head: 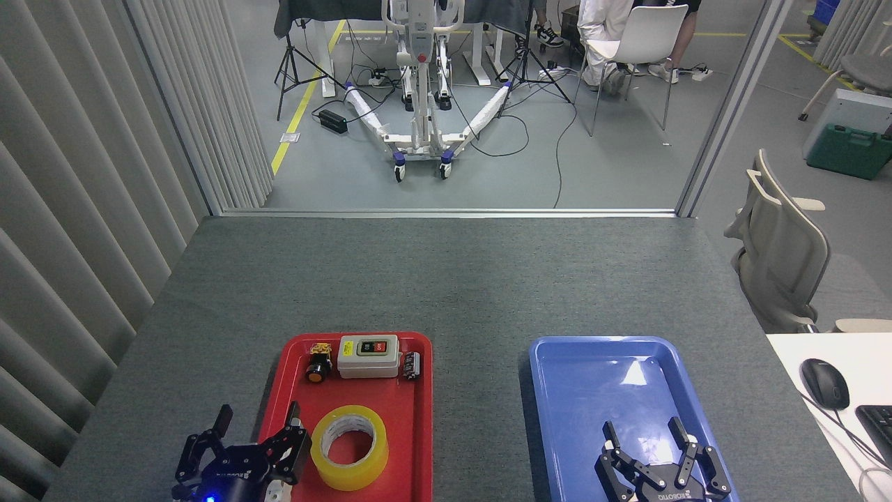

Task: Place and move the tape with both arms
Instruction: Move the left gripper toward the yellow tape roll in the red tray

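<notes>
Left gripper (256, 417) low over the red tray's (418, 418) near-left edge, jaws apart, holding nothing, just beside the tape (349, 447). Tape lies flat in the tray's near half, core facing up. Grey switch box (368, 355) and small black parts sit along the tray's far end. Table (446, 279) grey. Blue tray (557, 390) to the right; right gripper (642, 435) over its near end, jaws apart, holding nothing.

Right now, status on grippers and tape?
Left gripper open beside tape, not gripping. Right gripper open, empty, over blue tray. Tape flat in red tray. Nothing blocking.
</notes>
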Robot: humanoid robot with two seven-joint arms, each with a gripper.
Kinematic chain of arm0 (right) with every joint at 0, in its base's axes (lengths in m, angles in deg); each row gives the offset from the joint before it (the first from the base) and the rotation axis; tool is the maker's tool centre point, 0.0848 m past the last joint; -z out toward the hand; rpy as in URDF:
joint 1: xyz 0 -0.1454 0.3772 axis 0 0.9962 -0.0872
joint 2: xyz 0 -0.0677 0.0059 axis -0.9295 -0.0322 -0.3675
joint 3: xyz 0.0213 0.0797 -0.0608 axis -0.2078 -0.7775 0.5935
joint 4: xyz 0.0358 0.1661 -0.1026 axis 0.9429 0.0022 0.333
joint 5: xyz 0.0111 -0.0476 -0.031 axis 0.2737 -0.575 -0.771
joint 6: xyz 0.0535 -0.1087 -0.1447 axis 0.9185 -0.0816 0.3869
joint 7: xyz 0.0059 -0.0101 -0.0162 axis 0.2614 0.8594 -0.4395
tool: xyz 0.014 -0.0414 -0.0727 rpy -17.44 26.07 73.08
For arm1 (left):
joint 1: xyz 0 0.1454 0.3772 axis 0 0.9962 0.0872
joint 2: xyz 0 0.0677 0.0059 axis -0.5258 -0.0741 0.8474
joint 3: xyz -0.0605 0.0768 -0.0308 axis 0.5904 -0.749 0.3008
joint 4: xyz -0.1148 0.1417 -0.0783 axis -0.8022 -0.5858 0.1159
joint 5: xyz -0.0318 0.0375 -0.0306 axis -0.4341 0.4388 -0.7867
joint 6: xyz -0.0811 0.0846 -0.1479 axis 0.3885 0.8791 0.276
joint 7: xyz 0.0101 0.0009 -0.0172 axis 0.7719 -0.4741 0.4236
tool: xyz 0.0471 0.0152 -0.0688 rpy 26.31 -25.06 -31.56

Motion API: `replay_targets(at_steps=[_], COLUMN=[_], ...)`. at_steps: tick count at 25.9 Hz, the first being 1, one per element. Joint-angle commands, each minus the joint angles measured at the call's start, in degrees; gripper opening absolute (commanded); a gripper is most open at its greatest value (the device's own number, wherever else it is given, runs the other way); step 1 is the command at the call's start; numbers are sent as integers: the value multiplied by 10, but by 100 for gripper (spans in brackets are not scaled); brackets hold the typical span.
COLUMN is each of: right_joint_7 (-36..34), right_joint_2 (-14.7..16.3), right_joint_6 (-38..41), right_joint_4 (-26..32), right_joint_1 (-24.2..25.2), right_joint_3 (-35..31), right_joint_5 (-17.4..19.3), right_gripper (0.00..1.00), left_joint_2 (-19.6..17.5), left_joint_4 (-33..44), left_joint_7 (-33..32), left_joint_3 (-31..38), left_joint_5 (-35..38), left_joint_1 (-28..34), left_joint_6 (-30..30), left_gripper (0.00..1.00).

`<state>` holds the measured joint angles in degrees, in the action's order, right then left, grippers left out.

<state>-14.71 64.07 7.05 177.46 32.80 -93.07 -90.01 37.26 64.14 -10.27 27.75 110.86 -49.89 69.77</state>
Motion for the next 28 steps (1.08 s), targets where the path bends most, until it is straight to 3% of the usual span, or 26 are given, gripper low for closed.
replay_targets(at_steps=[1,11,16,19,22,26,28], right_joint_7=[0,-1,-2,-2,-6,-7,-7], right_joint_2=[2,2,1,2,1,1,0], right_joint_6=[-3,-19,-15,-14,-14,-14,-14], right_joint_4=[-4,-9,-9,-9,-9,-9,-9], right_joint_1=[-1,-1,-1,-1,-1,-1,-1], right_joint_3=[0,8,8,8,7,7,7], right_joint_5=[0,4,3,4,3,3,3], right_gripper=[100,100,100,100,100,100,100], left_joint_2=[3,3,-9,-26,-47,-50,-50], left_joint_4=[1,2,0,-9,-14,-10,-13], left_joint_7=[-1,2,2,-21,-126,-379,-474], left_joint_3=[0,-2,-8,-12,-35,-49,-51], left_joint_5=[0,0,-2,-20,-64,-99,-104], left_joint_1=[-3,-5,-16,-51,-89,-162,-196], left_joint_6=[-5,-11,-92,-99,-100,-100,-105], left_gripper=[100,100,100,100,100,100,100])
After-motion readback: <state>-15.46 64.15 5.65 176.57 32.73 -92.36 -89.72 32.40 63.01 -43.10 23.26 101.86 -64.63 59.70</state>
